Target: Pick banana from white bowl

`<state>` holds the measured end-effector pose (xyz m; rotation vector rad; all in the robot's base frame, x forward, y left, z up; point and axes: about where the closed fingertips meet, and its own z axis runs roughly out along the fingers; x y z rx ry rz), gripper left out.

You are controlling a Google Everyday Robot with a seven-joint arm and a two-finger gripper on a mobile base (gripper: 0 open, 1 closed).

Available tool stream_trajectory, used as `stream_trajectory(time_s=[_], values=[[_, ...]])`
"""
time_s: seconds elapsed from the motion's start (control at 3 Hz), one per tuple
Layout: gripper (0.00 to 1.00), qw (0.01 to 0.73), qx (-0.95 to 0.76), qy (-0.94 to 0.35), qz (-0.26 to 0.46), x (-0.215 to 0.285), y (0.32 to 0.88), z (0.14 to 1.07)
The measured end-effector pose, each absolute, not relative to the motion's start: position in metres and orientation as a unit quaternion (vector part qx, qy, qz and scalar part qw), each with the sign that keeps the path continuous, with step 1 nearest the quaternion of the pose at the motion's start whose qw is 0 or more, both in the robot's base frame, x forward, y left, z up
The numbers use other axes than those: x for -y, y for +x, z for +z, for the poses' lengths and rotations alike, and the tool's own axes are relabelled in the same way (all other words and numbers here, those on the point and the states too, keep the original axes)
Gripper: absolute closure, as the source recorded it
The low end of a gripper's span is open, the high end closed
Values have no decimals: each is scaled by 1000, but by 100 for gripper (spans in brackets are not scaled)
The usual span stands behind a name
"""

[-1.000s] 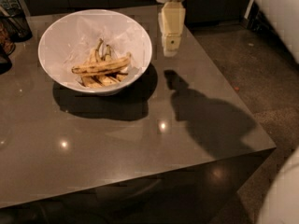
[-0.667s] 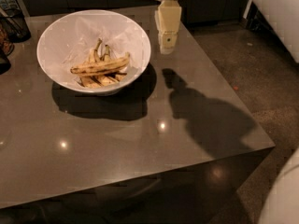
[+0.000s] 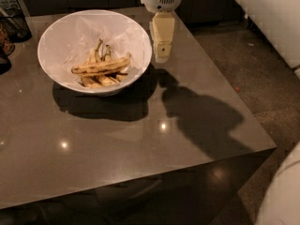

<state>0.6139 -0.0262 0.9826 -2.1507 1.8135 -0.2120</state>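
Note:
The white bowl (image 3: pixel 61 36) stands on the grey table (image 3: pixel 117 139) at the back left. Several bananas lie in its bottom. The longest banana (image 3: pixel 101 65) lies across the top of the pile, dull yellow with dark streaks, running left to right. Shorter browned bananas with thin stems (image 3: pixel 97 48) lie under and behind it. My gripper (image 3: pixel 161 55) hangs from above just past the bowl's right rim, pointing down, above the table and outside the bowl. It holds nothing that I can see.
Dark objects, among them a wire basket (image 3: pixel 14 18), stand at the table's back left edge. The table's right edge drops to a speckled floor (image 3: pixel 262 78). A white wall or body part (image 3: pixel 272 13) is at the far right.
The gripper has shifted left toward the bowl's right rim. The bananas and the bowl have not moved.

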Motion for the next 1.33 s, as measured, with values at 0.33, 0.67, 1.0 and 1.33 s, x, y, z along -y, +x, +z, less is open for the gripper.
stream_trajectory(time_s=[0.33, 0.67, 1.0, 1.33], values=[[2, 144, -627, -762, -77, 13, 620, 974], [5, 132, -619, -770, -80, 2, 626, 969], [24, 126, -610, -779, -79, -8, 635, 967], [33, 123, -598, -789, -66, -18, 643, 962]])
